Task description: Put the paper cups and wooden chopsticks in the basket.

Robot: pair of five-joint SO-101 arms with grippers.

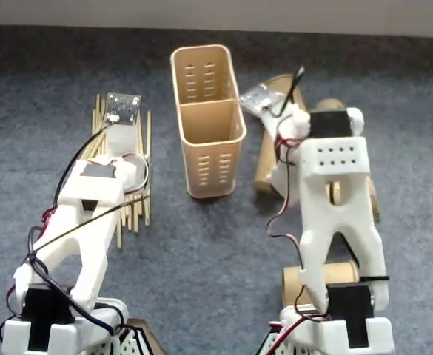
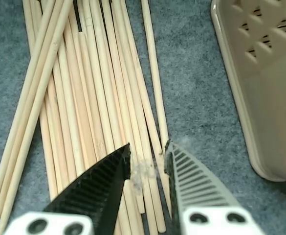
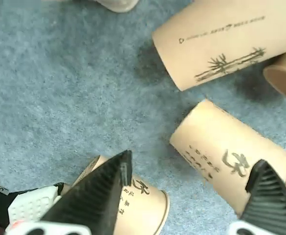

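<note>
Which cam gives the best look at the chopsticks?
Left wrist view: the wooden chopsticks lie close up as separate sticks on the carpet, with the left gripper open over them. In the high view the left arm covers the middle of the pile; stick ends poke out around it.

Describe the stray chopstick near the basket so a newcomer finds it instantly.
Find the tan slotted basket mid-table; the chopstick pile lies beside it, under the left gripper. The stray chopstick is the one on the pile's basket-side edge, angled off with grey carpet showing between it and the rest.
</note>
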